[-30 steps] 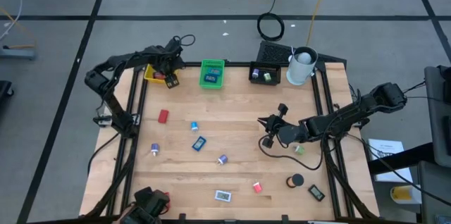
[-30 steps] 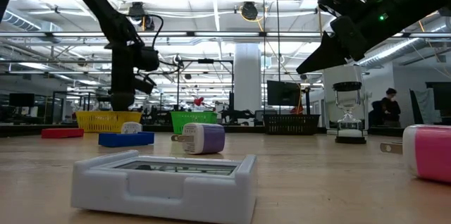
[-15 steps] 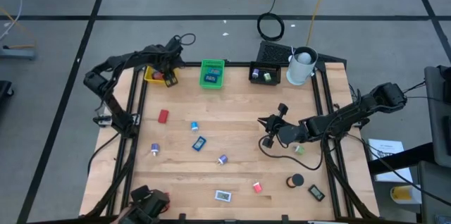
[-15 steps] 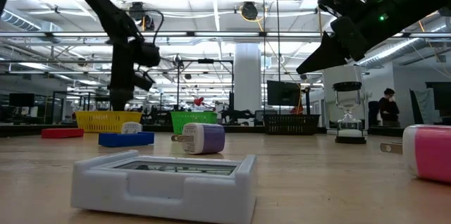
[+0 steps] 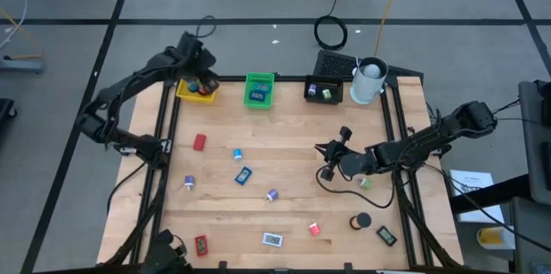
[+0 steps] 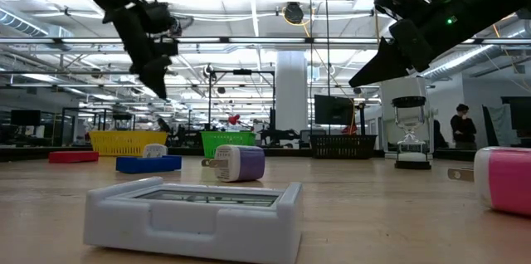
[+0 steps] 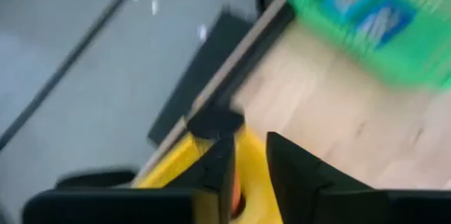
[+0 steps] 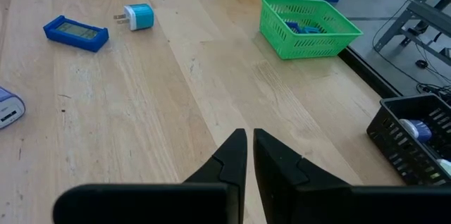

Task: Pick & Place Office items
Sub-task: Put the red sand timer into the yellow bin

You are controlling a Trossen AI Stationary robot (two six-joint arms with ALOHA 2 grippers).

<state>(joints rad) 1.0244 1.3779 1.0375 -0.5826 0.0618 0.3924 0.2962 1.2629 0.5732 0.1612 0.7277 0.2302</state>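
- Wooden bench (image 5: 284,136), workshop behind.
- We log the left gripper (image 5: 203,82) above the yellow tray (image 5: 183,92), fingers narrowly apart, empty.
- Right gripper (image 5: 325,155) mid-bench, closed, empty.
- Office items scattered: red piece (image 5: 200,142), light, rigid; we'd pinch its long edges.

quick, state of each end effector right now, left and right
left end effector: above the yellow tray, cannot be told.
right end effector: closed, holding nothing.

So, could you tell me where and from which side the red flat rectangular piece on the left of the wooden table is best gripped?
Probably straight from above, with the fingers across its two long edges. The red flat rectangular piece lies flat on the wooden table, so its low sides give little purchase from the side. Nothing lies close around it, and the left gripper, over the yellow tray, is the nearer one.
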